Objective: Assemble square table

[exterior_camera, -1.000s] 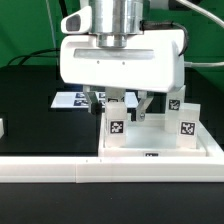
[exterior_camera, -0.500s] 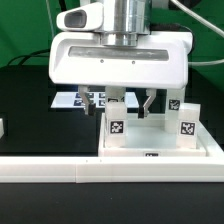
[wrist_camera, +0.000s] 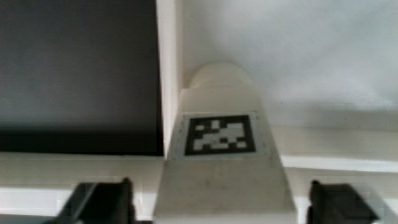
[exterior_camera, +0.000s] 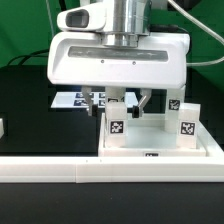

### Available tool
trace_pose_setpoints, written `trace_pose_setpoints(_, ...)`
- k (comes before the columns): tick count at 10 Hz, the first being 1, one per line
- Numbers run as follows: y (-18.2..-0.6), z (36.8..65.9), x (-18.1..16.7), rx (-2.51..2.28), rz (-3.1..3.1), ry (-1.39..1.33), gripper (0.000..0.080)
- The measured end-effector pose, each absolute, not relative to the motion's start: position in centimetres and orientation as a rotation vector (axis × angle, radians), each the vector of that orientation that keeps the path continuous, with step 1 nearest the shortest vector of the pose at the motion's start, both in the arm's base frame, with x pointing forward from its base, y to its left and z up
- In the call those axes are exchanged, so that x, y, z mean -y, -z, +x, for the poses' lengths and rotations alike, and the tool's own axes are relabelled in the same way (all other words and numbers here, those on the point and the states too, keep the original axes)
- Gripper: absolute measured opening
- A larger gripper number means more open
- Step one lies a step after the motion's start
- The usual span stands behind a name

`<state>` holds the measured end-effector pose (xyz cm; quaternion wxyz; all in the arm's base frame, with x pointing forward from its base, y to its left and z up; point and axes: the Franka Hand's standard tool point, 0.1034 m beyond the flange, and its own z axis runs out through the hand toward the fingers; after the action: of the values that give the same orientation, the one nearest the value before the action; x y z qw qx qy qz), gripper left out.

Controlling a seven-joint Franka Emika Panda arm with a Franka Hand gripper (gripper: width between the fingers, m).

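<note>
The leg block [exterior_camera: 117, 120] stands upright on the square slab [exterior_camera: 160, 148], near the slab's corner on the exterior view's left; a second leg [exterior_camera: 186, 120] stands at the far corner on that view's right. The slab lies flat on the black counter [exterior_camera: 30, 90], pushed against the long white rail [exterior_camera: 60, 170]. The hand [exterior_camera: 118, 101] straddles the near leg, one finger on each side; whether the fingers [wrist_camera: 98, 200] yet press on it I cannot tell, since narrow gaps show in the wrist view. The leg looks like rigid, light, smooth plastic, likely slippery; a hold across its flat sides, below the flat top, seems safest. Its long axis runs vertical; its tag [wrist_camera: 219, 137] faces the wrist camera.
</note>
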<state>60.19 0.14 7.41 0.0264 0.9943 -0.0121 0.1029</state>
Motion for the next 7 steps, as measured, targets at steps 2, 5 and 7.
trace_pose_setpoints(2, -7.47, 60.24, -0.17, 0.082, 3.075, -0.321, 0.0292)
trace_pose_setpoints(5, -7.46, 60.24, -0.14, 0.240, 3.077, -0.326, 0.0292)
trace_pose_setpoints(7, -7.40, 60.18, -0.23, 0.565, 3.056, -0.339, 0.0292)
